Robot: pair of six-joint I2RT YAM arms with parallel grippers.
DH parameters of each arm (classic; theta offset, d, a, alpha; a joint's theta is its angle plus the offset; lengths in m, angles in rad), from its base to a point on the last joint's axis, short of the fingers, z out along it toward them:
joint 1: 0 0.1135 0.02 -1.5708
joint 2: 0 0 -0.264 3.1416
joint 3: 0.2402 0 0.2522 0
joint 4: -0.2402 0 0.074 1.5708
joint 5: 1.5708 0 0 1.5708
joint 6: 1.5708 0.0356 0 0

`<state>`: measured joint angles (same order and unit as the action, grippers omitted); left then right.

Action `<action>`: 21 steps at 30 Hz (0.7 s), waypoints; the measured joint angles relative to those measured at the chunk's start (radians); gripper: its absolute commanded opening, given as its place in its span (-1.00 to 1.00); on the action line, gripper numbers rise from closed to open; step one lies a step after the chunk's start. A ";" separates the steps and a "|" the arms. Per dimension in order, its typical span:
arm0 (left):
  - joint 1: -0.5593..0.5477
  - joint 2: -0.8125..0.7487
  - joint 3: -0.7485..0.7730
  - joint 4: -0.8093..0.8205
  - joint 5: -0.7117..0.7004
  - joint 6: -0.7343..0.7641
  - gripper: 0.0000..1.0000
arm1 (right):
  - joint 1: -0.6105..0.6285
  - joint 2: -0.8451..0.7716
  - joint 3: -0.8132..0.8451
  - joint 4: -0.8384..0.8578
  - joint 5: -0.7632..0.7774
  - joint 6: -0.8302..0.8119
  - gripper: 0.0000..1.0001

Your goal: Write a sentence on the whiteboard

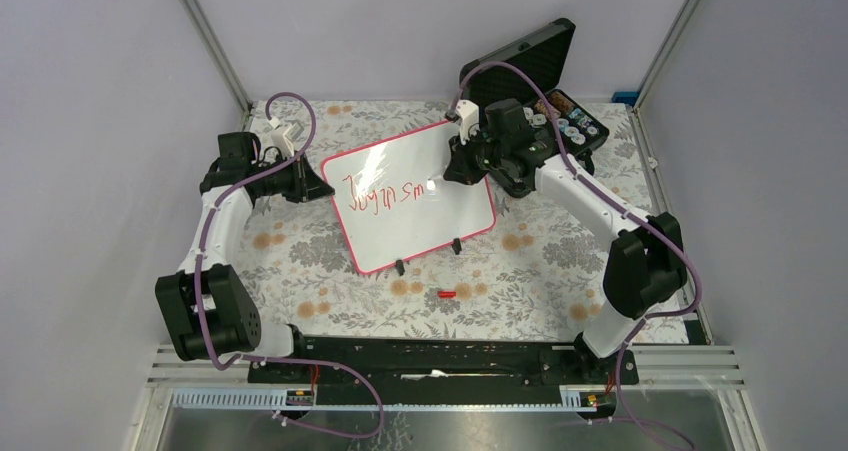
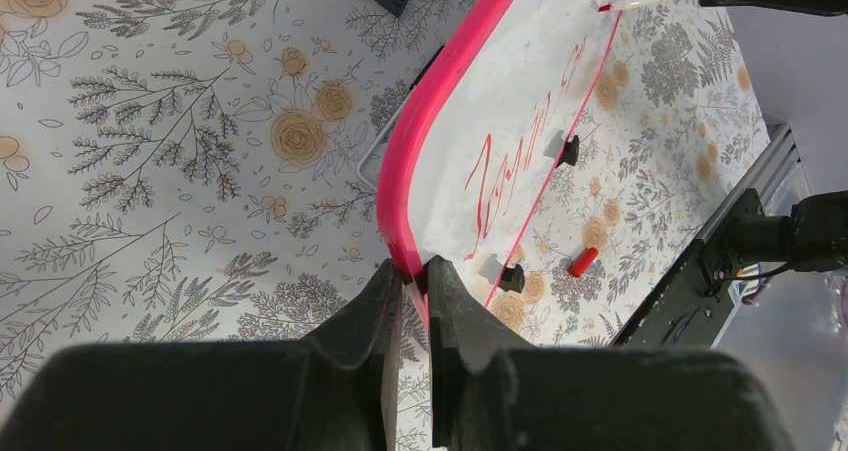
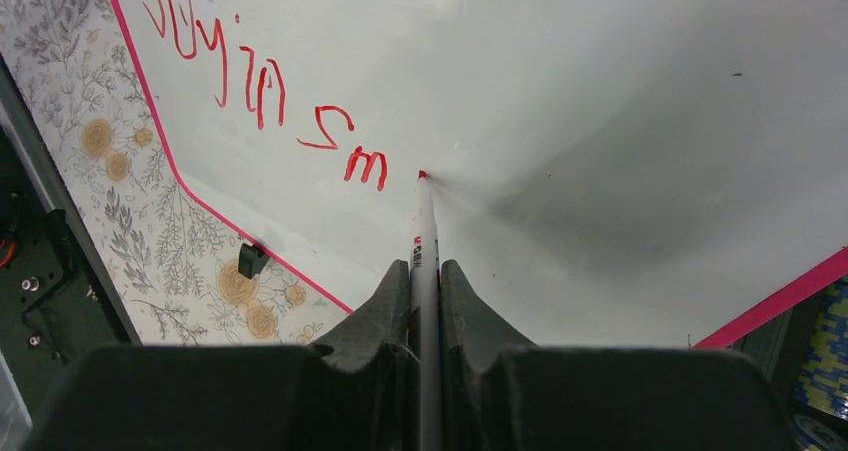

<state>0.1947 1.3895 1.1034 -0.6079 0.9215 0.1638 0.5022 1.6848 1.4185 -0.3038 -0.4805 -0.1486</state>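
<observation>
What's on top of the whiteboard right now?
Red writing, roughly "Joy in sm", and the marker tip touching the whiteboard right after it, held in the right gripper. From above, that gripper covers the board's far right corner.

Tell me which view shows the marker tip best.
Right wrist: the marker, clamped in the right gripper, meets the whiteboard just after the red writing. Top external shows it tiny; left wrist only distantly, at the top edge.

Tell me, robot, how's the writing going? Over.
Left gripper shut on whiteboard rim. Right gripper shut on marker, tip touching board. Sentence at "Joy in sm". Red cap lies near, not blocking.
</observation>
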 measured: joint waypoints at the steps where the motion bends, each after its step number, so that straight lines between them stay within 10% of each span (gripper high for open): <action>1: 0.000 0.000 0.000 0.000 0.000 0.000 -1.00 | 0.000 0.000 0.002 -0.002 0.000 0.000 -1.00; 21: 0.000 0.000 0.000 0.000 0.000 0.000 -1.00 | 0.034 0.016 0.014 0.003 0.002 -0.001 -1.00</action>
<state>0.1947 1.3895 1.1034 -0.6079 0.9215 0.1638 0.5362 1.7012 1.4326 -0.3012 -0.4789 -0.1493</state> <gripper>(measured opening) 0.119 0.158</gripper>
